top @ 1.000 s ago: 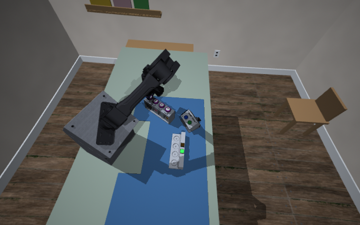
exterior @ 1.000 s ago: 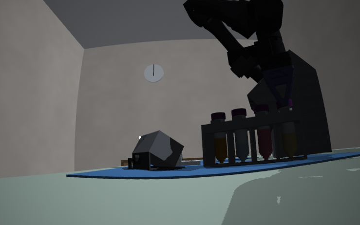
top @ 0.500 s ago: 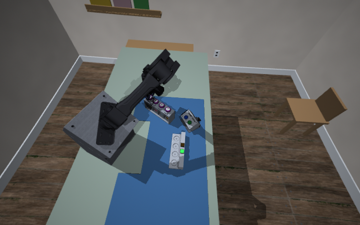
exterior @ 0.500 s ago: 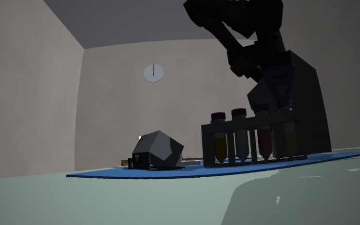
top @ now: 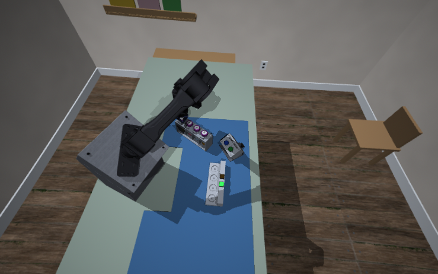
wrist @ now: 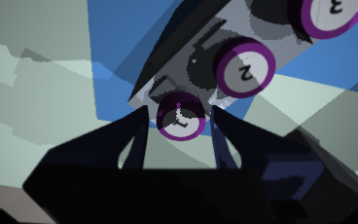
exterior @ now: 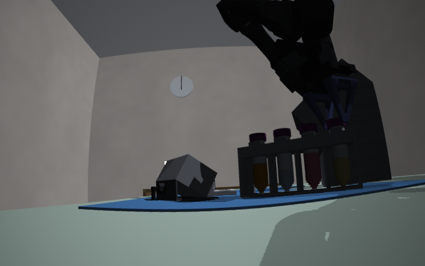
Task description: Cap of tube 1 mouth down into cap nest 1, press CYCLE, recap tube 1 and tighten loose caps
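Note:
The purple cap 1 (wrist: 180, 122) with a white dot marked 1 sits on tube 1 (exterior: 341, 158) at the end of the decapping station (top: 195, 134). My gripper (wrist: 179, 112) hangs straight above it, one finger on each side of the cap, with a visible gap on both sides; it is open and holds nothing. In the side view the fingertips (exterior: 334, 119) stand at the height of the cap (exterior: 334, 124). Cap 2 (wrist: 245, 68) and cap 3 (wrist: 332, 12) sit on their tubes. The green lamp (top: 221, 184) on the cap tray (top: 214, 183) is lit; the nests look empty.
The key desk (top: 230, 146) with the blue CYCLE key (top: 226, 143) and the green READY key (top: 230, 149) stands to the right of the station. The arm's base block (top: 121, 156) is at the left of the table.

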{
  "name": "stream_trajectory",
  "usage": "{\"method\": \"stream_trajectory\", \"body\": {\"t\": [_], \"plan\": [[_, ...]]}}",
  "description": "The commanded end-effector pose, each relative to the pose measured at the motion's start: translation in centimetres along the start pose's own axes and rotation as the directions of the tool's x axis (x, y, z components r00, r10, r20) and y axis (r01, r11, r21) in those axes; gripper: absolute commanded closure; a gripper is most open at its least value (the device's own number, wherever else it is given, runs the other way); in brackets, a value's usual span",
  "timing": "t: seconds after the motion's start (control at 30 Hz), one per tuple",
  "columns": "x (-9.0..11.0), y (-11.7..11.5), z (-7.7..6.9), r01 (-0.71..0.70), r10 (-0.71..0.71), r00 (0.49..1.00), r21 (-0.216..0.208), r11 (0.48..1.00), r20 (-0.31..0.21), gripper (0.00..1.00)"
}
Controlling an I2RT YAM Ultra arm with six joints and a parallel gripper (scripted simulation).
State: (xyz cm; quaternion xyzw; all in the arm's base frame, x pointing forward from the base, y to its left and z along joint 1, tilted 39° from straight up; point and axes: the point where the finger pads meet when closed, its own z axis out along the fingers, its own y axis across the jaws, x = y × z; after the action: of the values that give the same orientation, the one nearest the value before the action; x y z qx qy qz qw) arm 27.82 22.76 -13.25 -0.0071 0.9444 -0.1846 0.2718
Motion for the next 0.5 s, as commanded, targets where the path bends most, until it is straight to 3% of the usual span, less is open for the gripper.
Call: {"method": "stream_trajectory", "body": {"t": [0.0,0.1,0.2,0.27,0.3,0.33,0.37,0.43,0.47], "plan": [[-0.22,0.22,-0.37,0.146,-0.146,0.989,-0.004,0.989,0.011,0.51],[-0.21,0.20,-0.38,0.380,-0.380,0.925,-0.002,0.925,0.012,0.51],[-0.20,0.18,-0.37,0.461,-0.461,0.887,-0.001,0.887,0.012,0.51],[-0.21,0.18,-0.38,0.591,-0.591,0.807,0.001,0.807,0.012,0.51],[-0.21,0.17,-0.37,0.602,-0.602,0.798,0.001,0.798,0.012,0.51],[-0.21,0.17,-0.38,0.667,-0.667,0.745,0.002,0.745,0.012,0.51],[-0.21,0.17,-0.37,0.667,-0.667,0.745,0.002,0.745,0.012,0.51],[-0.21,0.17,-0.38,0.770,-0.770,0.638,0.004,0.638,0.011,0.51],[-0.21,0.17,-0.38,0.781,-0.781,0.624,0.004,0.625,0.011,0.51]]}}
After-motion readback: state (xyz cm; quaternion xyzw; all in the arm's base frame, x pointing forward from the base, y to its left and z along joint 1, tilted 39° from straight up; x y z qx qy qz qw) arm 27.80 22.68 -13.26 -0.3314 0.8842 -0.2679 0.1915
